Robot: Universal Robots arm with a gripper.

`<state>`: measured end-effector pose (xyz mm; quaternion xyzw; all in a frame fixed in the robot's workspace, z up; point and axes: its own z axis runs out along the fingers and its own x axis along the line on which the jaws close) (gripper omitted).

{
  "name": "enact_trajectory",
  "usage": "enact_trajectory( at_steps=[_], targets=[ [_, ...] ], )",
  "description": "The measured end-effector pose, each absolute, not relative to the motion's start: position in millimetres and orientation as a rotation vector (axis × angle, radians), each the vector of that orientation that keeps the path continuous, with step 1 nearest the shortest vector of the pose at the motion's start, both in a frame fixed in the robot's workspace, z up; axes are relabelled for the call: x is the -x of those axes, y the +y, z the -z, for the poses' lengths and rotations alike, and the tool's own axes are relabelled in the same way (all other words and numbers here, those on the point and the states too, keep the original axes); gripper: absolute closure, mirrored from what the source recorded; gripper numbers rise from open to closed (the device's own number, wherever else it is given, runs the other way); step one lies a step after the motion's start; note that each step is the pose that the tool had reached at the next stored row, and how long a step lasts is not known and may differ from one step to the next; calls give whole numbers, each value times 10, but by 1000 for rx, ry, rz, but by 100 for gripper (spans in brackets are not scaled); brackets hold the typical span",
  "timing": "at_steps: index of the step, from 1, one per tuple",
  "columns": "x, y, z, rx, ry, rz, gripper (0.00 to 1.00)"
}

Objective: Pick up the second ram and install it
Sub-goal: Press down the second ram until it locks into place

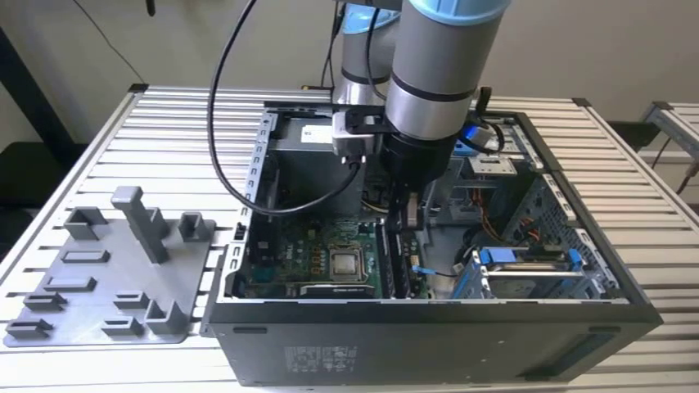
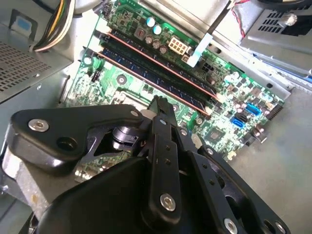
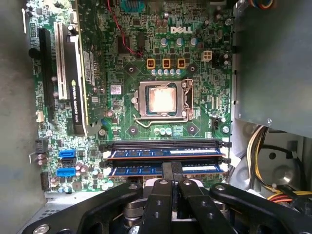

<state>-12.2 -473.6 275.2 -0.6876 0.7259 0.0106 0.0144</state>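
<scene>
Looking down into the open case, you see your tool (image 3: 171, 176) with fingers drawn together directly over the second ram (image 3: 163, 169), a long dark circuit-board stick lying lengthwise in its black socket on the green motherboard (image 3: 146, 63), seemingly seated already.

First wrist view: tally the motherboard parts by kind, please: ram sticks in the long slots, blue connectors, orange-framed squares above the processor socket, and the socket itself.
ram sticks in the long slots: 2
blue connectors: 2
orange-framed squares: 3
processor socket: 1
Total: 8
</scene>
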Motion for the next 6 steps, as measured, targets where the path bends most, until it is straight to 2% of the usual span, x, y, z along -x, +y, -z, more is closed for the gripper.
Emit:
enact_trajectory(
  at_steps=[6],
  targets=[
    [122, -4735, -2779, 2141, 2260, -33, 89]
  ],
)
